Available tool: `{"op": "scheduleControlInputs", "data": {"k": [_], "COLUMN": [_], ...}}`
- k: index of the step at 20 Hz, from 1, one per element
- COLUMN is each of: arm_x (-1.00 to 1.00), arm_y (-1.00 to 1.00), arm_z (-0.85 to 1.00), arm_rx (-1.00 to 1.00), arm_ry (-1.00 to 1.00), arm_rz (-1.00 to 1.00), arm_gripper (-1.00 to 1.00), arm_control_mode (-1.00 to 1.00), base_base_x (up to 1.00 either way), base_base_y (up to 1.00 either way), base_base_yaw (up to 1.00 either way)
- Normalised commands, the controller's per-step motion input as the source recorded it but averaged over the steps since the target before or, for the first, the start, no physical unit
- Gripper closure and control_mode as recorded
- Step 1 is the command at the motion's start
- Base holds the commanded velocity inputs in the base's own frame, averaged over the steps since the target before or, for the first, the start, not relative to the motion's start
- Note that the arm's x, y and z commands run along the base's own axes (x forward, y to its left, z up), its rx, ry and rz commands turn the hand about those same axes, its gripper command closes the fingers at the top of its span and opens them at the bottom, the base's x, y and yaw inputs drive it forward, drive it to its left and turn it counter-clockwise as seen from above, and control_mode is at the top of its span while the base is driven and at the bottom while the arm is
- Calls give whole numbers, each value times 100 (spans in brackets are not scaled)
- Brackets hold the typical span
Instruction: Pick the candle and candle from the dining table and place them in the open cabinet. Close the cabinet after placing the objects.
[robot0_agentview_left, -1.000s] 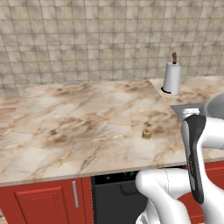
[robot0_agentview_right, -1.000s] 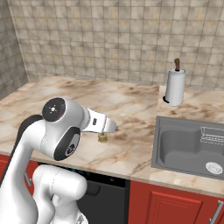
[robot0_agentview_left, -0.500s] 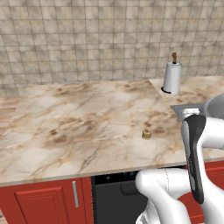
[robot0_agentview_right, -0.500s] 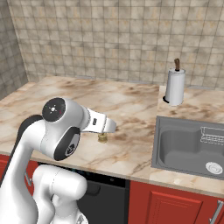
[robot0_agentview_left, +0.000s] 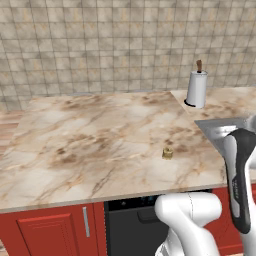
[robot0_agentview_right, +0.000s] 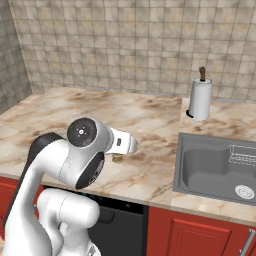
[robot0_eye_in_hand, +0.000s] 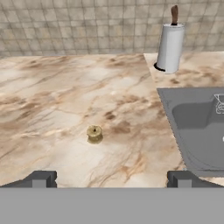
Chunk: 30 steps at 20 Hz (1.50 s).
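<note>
Right now the gripper (robot0_eye_in_hand: 111, 179) hangs above the near edge of the table (robot0_agentview_left: 90, 135), its two tips spread wide apart and holding nothing. It looks forward and down so that the candle (robot0_eye_in_hand: 94, 133) sits between the tips and a little ahead of them, which reads as a line-up for a straight reach. This squat brass candle (robot0_agentview_left: 167, 153) stands upright on the stone, near the front edge and well apart from the paper-towel roll (robot0_agentview_left: 196, 88) by the wall. From the right, the arm's wrist and gripper cover most of it, leaving just a bit (robot0_agentview_right: 117, 159) showing. A sink (robot0_agentview_right: 220, 167) lies to the right of the candle, clear of the path. Likely the pick has not begun; the hand must advance and drop before closing.
</note>
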Motion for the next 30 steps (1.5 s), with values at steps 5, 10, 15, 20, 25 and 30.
{"op": "scheduleControlInputs", "data": {"k": [5,10,15,20,25,30], "arm_x": [-10,-6,-1,0,3,2], "arm_y": [-13,-9,-2,-1,3,4], "arm_z": [1,0,0,-6,-11,-9], "arm_rx": [8,3,0,0,0,0], "arm_ry": [-3,-1,0,0,0,2], "arm_rz": [41,39,36,32,18,10], "arm_gripper": [-100,-100,-100,-100,-100,-100], "arm_control_mode": [-100,-100,-100,-100,-100,-100], "base_base_x": [0,0,0,0,0,0], "base_base_y": [0,0,0,0,0,0], "base_base_yaw": [0,0,0,0,0,0]}}
